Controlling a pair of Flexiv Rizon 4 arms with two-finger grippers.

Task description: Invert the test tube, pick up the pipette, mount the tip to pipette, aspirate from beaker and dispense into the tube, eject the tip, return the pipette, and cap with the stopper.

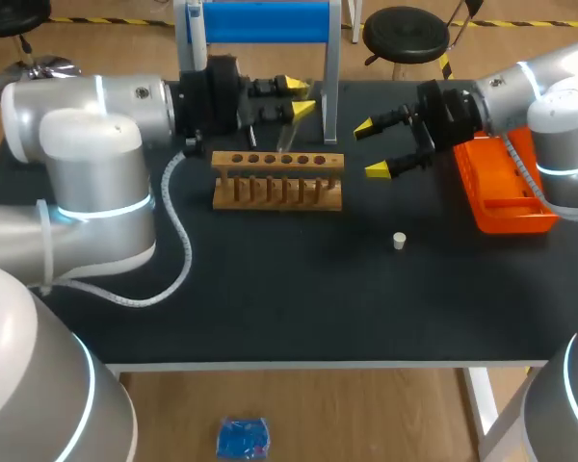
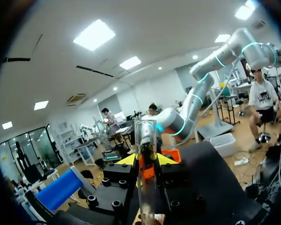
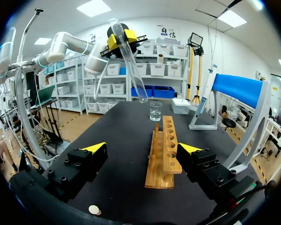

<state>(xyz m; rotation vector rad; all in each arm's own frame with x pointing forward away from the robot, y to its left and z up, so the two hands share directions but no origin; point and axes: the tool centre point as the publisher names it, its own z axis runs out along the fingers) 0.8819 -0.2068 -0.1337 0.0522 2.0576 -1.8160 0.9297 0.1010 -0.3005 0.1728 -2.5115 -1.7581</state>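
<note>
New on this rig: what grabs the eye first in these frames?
The left gripper, shut on a clear test tube held tilted in the air just behind the wooden rack. Next, the right gripper, open with its yellow tips spread, to the right of the rack and beside the orange tray. A small white stopper lies alone on the black table.

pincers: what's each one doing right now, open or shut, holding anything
left pincer: shut on the test tube
right pincer: open, holding nothing
</note>
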